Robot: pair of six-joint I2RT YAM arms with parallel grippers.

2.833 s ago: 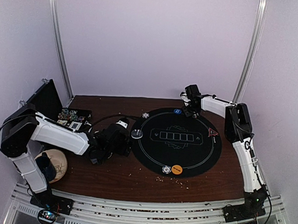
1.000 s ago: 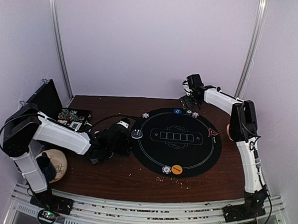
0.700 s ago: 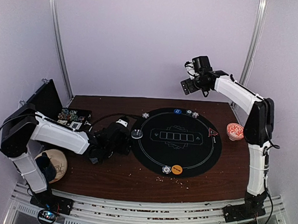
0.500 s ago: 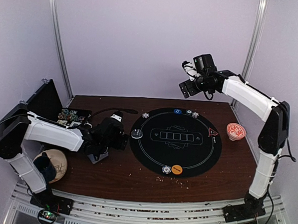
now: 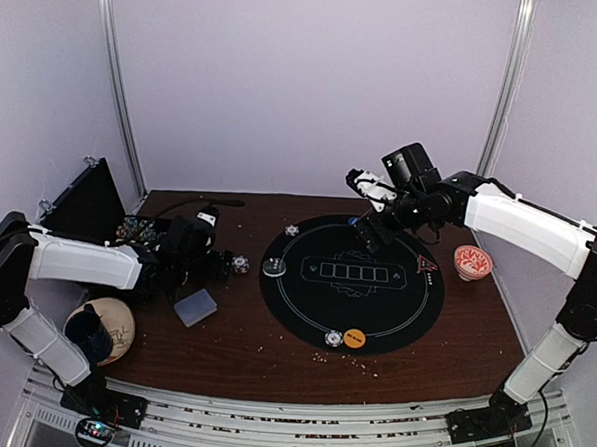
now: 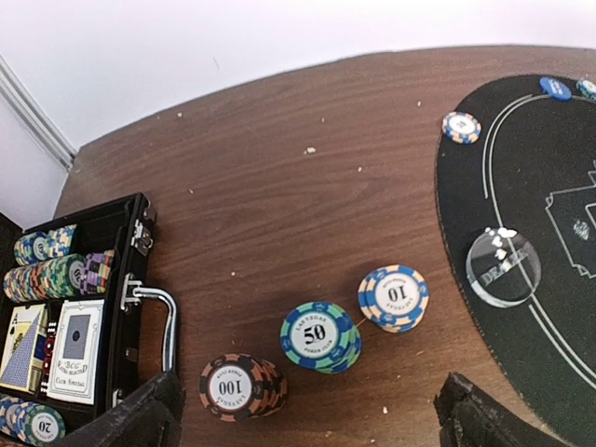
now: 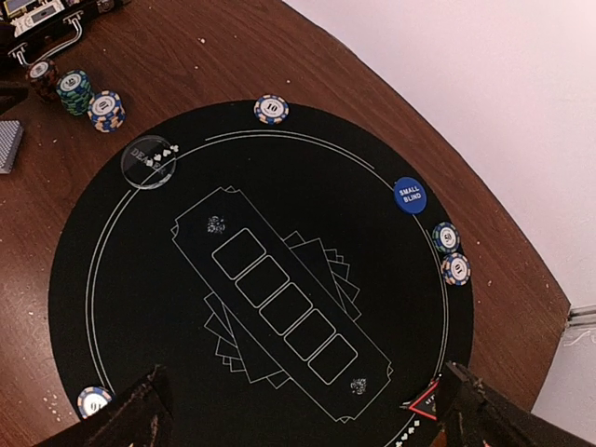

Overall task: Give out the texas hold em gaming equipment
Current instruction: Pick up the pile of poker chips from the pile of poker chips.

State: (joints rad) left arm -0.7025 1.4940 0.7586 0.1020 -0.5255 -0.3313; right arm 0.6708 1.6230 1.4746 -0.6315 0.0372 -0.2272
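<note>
Three chip stacks marked 100 [image 6: 231,386], 50 [image 6: 320,335] and 10 [image 6: 394,297] stand on the wood left of the mat. My left gripper [image 6: 312,430] hovers open above them, holding nothing. A grey-blue card deck [image 5: 195,306] lies nearer the front. On the mat sit a clear dealer disc [image 7: 149,164], a blue disc [image 7: 408,195], two chips [image 7: 451,253] by the far rim, a single chip [image 7: 271,109], an orange disc [image 5: 354,338] and a red triangle [image 7: 424,405]. My right gripper [image 5: 366,232] hangs open over the mat's far side, empty.
The round black mat [image 5: 394,309] covers the table's middle. An open black case [image 6: 65,345] with chips and cards lies at the left. A red-and-white bowl [image 5: 471,261] stands right of the mat. A wooden dish [image 5: 113,324] sits at the front left.
The right arm rose from the mat's far rim, swung high, then came down over the mat. The left arm drew back leftward, uncovering the card deck and chip stacks.
</note>
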